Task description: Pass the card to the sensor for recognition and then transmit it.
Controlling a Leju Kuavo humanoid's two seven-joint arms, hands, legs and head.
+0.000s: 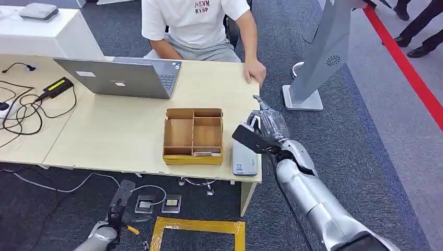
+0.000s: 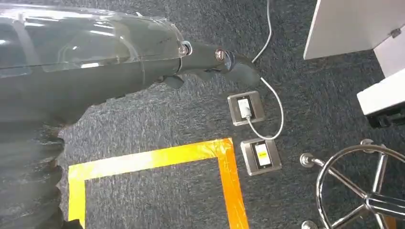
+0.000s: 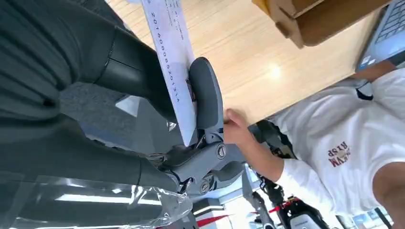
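Fingers (image 3: 205, 90) of the right hand (image 1: 264, 128) pinch the card (image 3: 174, 62) at centre-right, over the sensor (image 1: 244, 159); presenting it for recognition seems underway, with handover to the person (image 1: 196, 23) next.

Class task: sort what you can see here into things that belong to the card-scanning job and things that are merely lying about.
Part of the job:
right hand
card, pinched in that hand
grey sensor at the table's edge
person's hand resting on the table, perhaps waiting for the card

Just lying about:
laptop
cardboard tray
cables
floor sockets
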